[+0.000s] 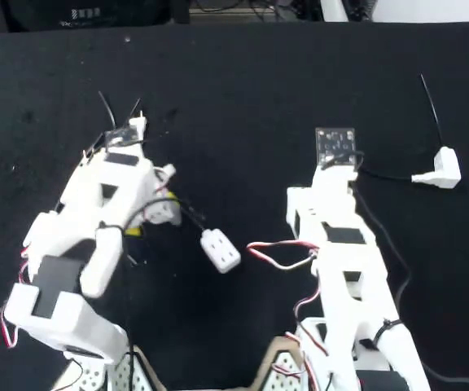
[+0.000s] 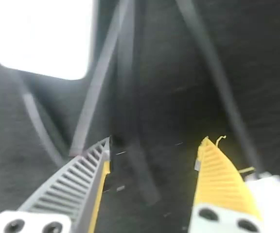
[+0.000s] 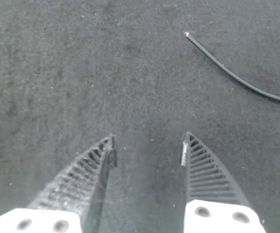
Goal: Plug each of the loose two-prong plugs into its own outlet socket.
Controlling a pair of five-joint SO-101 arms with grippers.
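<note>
Left wrist view | left claw (image 2: 155, 141) agape | white block (image 2: 43, 36) blurred, cropped

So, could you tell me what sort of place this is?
Probably a robotics lab bench: left arm and right arm at a black-covered table, with a loose plug and an outlet socket laid out.

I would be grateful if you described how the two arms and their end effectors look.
The left arm and right arm are white shells with black motor blocks; red and white wires loop beside the right one. The left end effector has ribbed fingers, one grey with a yellow edge, one yellow. The right end effector has ribbed grey fingers on white bases with screw holes.
</note>
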